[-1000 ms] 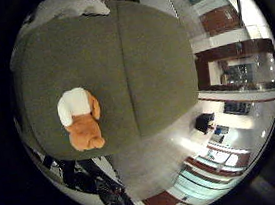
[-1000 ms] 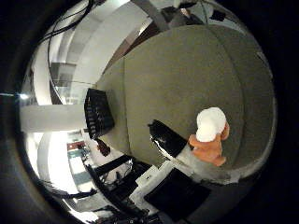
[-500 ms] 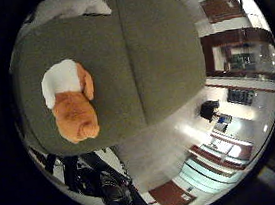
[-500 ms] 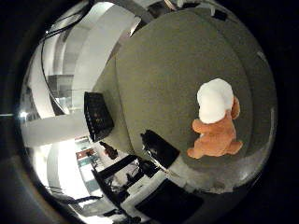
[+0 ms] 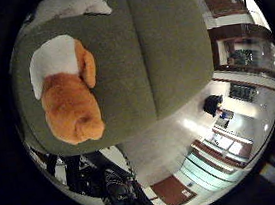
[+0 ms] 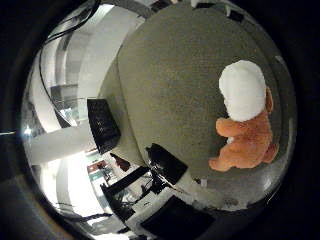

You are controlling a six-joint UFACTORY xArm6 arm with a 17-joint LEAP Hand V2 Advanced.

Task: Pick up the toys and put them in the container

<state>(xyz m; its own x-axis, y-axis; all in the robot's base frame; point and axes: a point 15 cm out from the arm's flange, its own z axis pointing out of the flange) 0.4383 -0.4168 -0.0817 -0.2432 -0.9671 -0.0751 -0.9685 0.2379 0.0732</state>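
Note:
An orange plush toy with a white head lies on an olive-green cushioned surface, near one of its edges. The thumb side view shows the same toy, and it fills a good part of both views, so it is close under the palm. A dark box that may be the container stands on the green surface, near its edge. No part of my hand shows in either view.
A seam runs across the green surface. A white soft thing lies at its far edge. A black object and dark frames sit by the surface's edge, with glossy floor beyond.
The plush toy has grown larger in both views over the last second, so the palm has come closer to it. The toy itself lies where it was.

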